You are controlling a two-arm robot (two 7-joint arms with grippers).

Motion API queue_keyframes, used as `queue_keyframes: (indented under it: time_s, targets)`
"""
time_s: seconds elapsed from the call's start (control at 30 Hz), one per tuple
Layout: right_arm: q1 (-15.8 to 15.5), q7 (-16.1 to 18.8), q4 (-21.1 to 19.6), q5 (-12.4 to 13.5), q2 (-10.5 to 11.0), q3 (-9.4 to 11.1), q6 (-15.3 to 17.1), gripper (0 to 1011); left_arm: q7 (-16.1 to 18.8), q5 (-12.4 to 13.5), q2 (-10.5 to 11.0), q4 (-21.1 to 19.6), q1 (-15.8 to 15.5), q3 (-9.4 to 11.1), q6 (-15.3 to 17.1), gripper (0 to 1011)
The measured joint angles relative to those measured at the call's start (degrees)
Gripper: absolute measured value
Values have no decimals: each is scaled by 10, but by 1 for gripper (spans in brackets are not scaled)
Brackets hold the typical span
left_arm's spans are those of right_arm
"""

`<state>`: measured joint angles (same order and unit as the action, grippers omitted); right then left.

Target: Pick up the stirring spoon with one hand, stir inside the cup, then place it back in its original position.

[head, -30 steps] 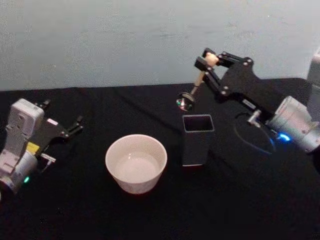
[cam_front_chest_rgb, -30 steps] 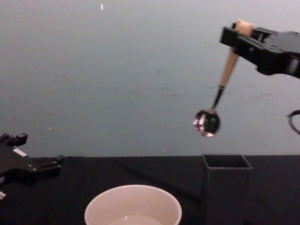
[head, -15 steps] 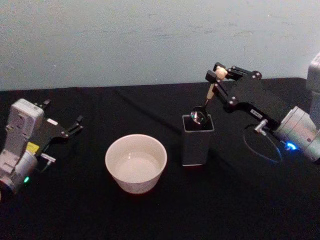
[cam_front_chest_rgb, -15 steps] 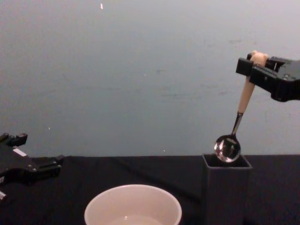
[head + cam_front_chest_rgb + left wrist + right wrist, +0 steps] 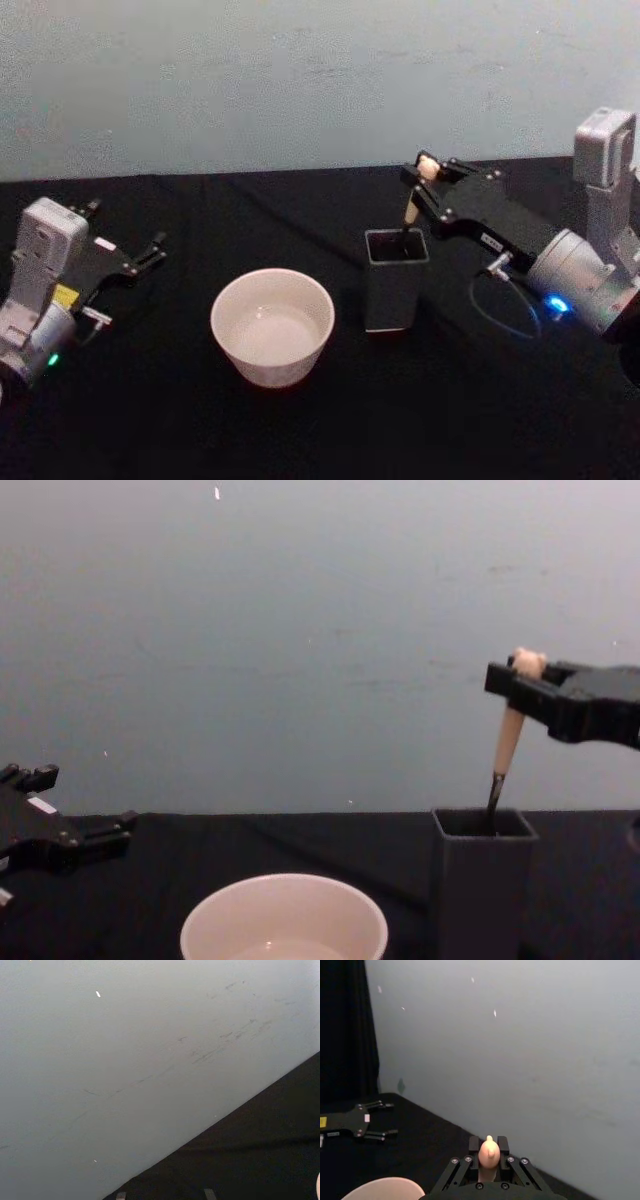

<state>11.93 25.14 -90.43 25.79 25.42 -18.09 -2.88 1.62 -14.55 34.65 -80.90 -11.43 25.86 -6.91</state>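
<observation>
Since half a second before, the right gripper (image 5: 424,172) had come down. The slim stirring spoon (image 5: 411,206), with its beige handle and small bear head, had sunk with it. Its shiny metal bowl, which had hung just at the mouth of the dark grey square holder (image 5: 395,292), was now out of sight inside.

From the chest view the spoon (image 5: 509,742) leaned, its head tipped to the right and its thin dark neck passing down through the holder's (image 5: 480,885) open top. The black jaws of the right gripper (image 5: 522,676) were pinching the top of the handle just under the bear head. From the right wrist view that head (image 5: 489,1152) stood up between the two fingers (image 5: 473,1146). The silver-grey arm behind them reached in from the right, with a blue light glowing at its wrist.

The holder stood upright on the black-covered table (image 5: 330,440). Just to its left, near but not touching, sat the wide round cream-white cup (image 5: 270,366), upright too, its thin rim (image 5: 283,880) low in the chest view.

Well apart from both, at the left side of the table, the left gripper (image 5: 153,251) was where it had been earlier. Its black jaws were spread and held nothing, and a small white label showed on its body. The right wrist view showed it (image 5: 387,1119) far off across the dark table, in front of the pale grey wall (image 5: 300,80).
</observation>
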Motion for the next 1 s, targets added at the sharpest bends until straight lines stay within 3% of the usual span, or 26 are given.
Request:
queue_keyframes:
  time_s: [0.53,1.0]
  targets:
    - [-17,-35,6,-7,-19,-9,49,214,0,0,0,0,0,0,0,1001]
    - [-24,-44,13,-26,-25,-14,58,214,0,0,0,0,0,0,0,1001]
